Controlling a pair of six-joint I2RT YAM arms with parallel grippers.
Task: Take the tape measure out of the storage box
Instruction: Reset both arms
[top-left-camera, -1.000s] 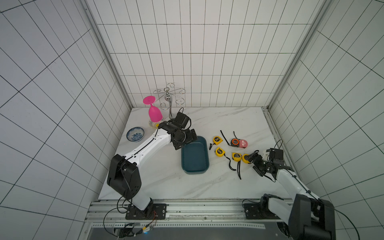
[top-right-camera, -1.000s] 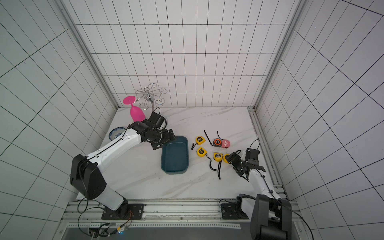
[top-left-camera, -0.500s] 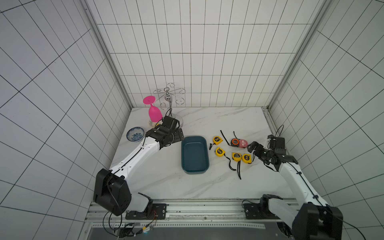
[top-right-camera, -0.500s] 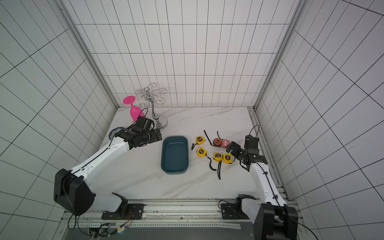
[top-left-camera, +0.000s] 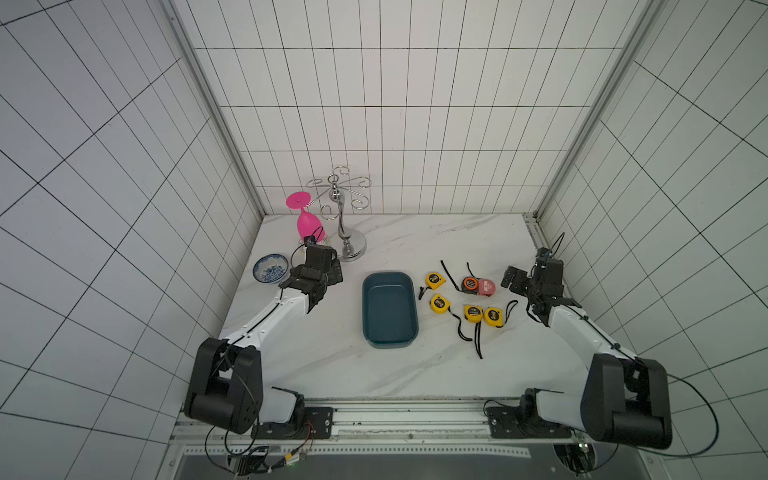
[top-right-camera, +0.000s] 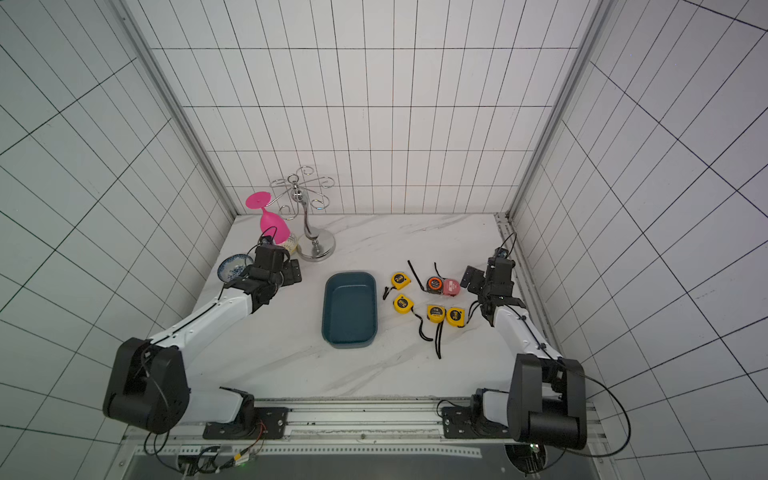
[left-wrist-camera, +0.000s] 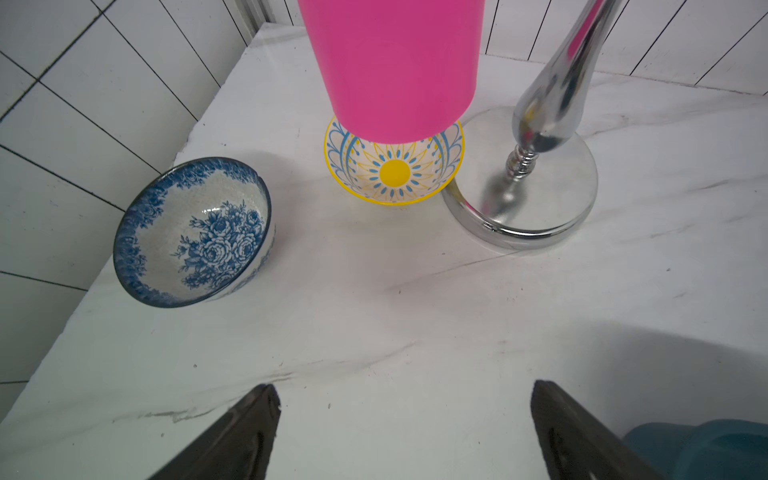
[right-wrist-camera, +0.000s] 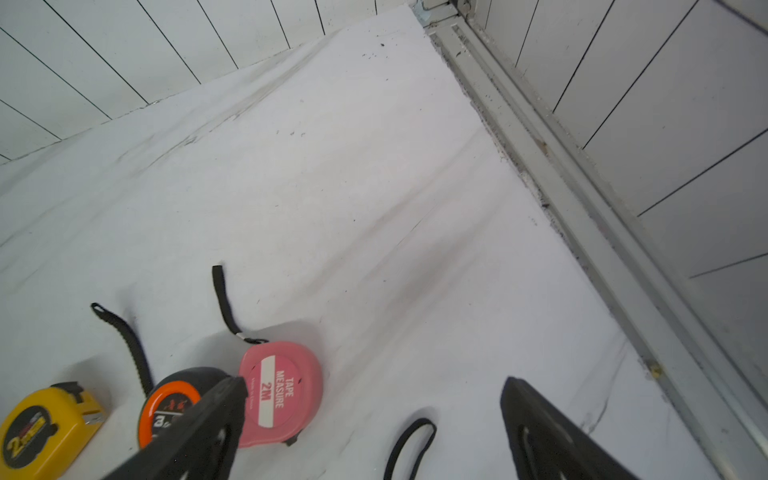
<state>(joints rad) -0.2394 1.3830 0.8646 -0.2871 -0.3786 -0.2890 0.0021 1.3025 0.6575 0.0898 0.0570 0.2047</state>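
Jaws wide open and empty on left gripper (left-wrist-camera: 401, 432) and right gripper (right-wrist-camera: 374, 415), left pulled back and right raised from a second ago. Storage box (top-left-camera: 388, 311) sits empty, six tape measures (top-left-camera: 439, 303) lie on the desk (top-left-camera: 316, 357) beside it, so job's probably not done.

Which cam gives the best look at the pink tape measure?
Right wrist view: the pink tape measure is close and face-up, and its printed label is readable. Both top views show it only as a small pink shape touching the orange-and-black tape measure, with no label detail. The left wrist view does not show it at all.
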